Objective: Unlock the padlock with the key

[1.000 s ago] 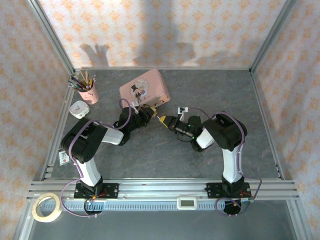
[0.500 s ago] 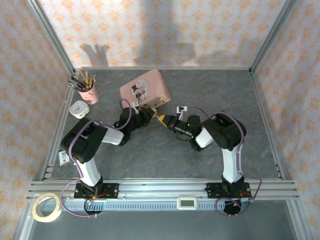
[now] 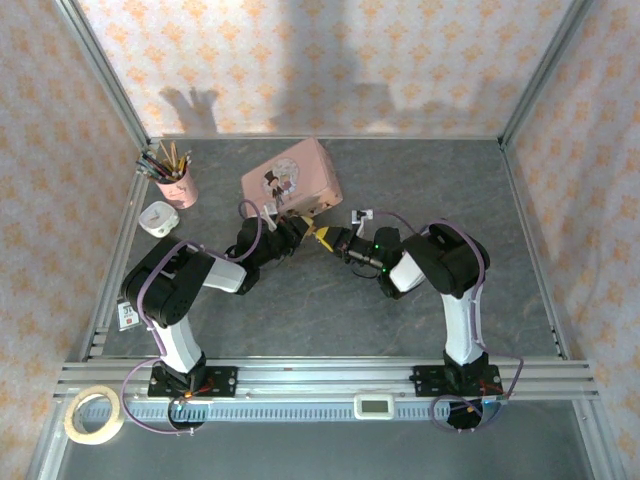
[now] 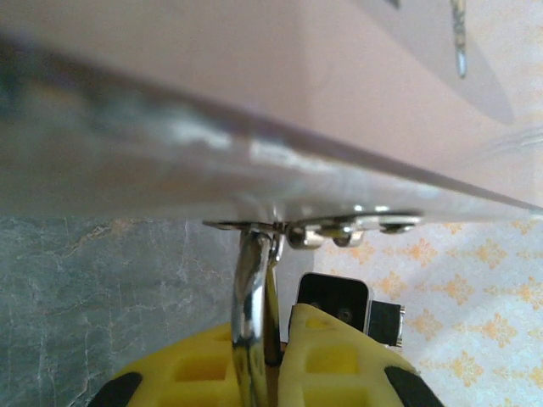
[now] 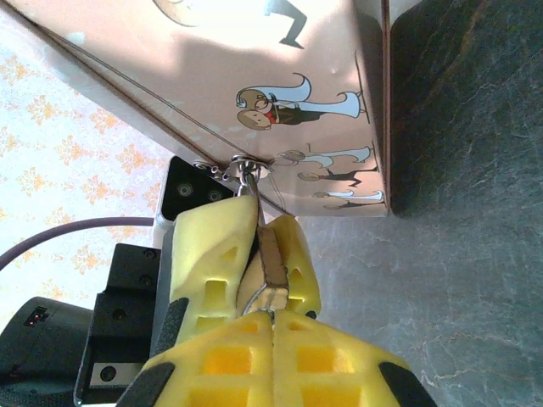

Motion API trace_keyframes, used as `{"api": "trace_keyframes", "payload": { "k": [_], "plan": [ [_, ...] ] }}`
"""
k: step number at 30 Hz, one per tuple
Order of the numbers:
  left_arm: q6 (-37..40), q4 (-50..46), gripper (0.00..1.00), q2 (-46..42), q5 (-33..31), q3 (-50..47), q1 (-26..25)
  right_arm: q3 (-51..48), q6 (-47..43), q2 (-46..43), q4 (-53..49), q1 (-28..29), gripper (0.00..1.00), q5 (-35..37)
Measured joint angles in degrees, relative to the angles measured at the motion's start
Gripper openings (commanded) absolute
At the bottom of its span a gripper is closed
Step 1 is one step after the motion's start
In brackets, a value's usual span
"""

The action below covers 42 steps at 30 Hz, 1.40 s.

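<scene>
Pinching the padlock [image 4: 249, 326], left claw [image 4: 276, 360] meets right claw's [image 5: 273, 335] key [image 5: 271, 264].

Tin [image 3: 290, 175]: pink painted metal, glossy and catching the light, with a smooth cartoon print.
Hasp [image 4: 348, 229]: small bright metal fittings, shiny.
Padlock [image 4: 250, 314]: the shackle is polished silvery metal, with mirror streaks running down it.
Key [image 5: 271, 259]: thin silvery metal, shiny.
Pads [image 5: 216, 360] of the right gripper [image 5: 273, 326]: yellow, matt, rubbery-looking, moulded with square pockets.
Table [image 3: 330, 320]: grey stone-look surface, matt and mottled.
Walls [image 3: 330, 60]: paper-like, patterned, flat matt.
Frame rails [image 3: 330, 375]: pale ribbed metal with a soft satin shine.
</scene>
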Motion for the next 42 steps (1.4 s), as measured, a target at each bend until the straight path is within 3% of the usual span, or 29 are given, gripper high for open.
{"api": "trace_keyframes", "payload": {
  "k": [15,23,29,35,42],
  "plan": [
    [-0.17,0.35,0.0,0.0,-0.24,0.07,-0.28,0.66,4.35,0.15,-0.46,0.46,0.0,1.44],
    [0.44,2.73,0.0,0.09,-0.92,-0.09,-0.35,1.33,12.96,0.07,-0.22,0.57,0.0,2.05],
    [3.26,10.71,0.0,2.19,-0.37,-0.61,-0.31,1.4,25.2,-0.42,1.57,-0.07,0.0,1.27],
    [2.86,26.56,0.0,9.79,1.81,-0.85,0.2,1.36,40.83,-0.42,3.56,-0.57,0.0,0.52],
    [3.37,30.25,0.0,12.85,2.56,-0.46,0.17,0.79,40.83,-0.42,2.19,-0.72,0.0,1.05]
  ]
}}
